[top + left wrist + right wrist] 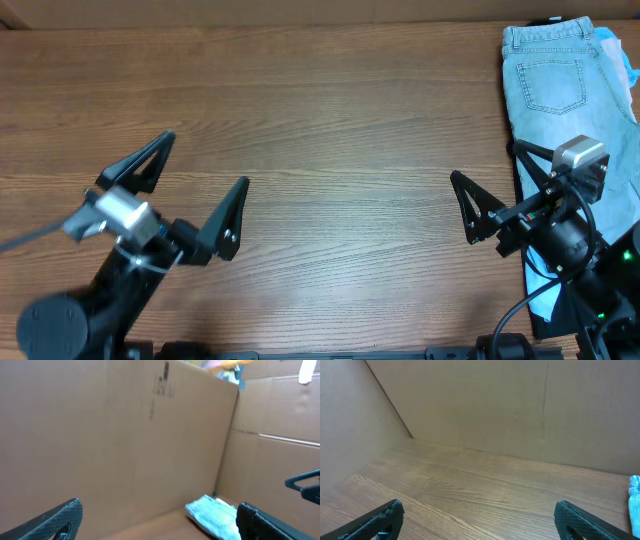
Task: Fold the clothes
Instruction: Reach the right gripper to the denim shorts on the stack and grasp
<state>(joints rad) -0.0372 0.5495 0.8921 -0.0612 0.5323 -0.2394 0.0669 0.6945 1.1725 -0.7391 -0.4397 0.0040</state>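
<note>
Faded light-blue denim shorts [560, 85] lie folded at the far right of the wooden table [330, 130], back pocket up, on top of a black garment [545, 290] and a sky-blue one [618, 50]. The denim also shows in the left wrist view [212, 515] and at the right edge of the right wrist view [635, 502]. My left gripper [205, 190] is open and empty above the table's front left. My right gripper [490, 185] is open and empty just left of the clothes pile. Beige shorts are out of view.
Cardboard walls [125, 435] stand round the back and sides of the table; they also show in the right wrist view [495, 405]. The pile reaches the table's right edge, beneath my right arm [570, 240].
</note>
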